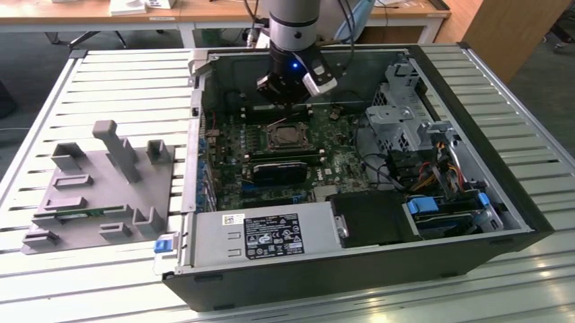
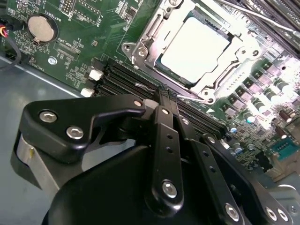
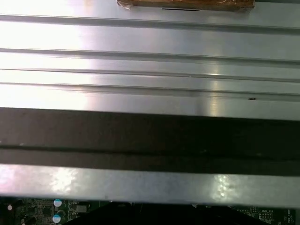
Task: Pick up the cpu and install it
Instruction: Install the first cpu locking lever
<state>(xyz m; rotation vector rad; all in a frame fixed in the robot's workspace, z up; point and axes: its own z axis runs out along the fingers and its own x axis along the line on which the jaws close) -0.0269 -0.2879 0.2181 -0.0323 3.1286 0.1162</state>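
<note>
Surface: slatted metal table [image 1: 108,81] | room: wooden desks [image 1: 215,12] behind | cpu [image 2: 194,49] in socket | fingers [image 2: 164,101]: together, empty.

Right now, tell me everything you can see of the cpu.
The cpu is a flat square chip with a shiny silver metal top, glaring bright in the second wrist view. It lies level in the motherboard socket, framed by the metal bracket. In the exterior view it sits mid-board, below the pincer, which hangs above without touching it.
</note>
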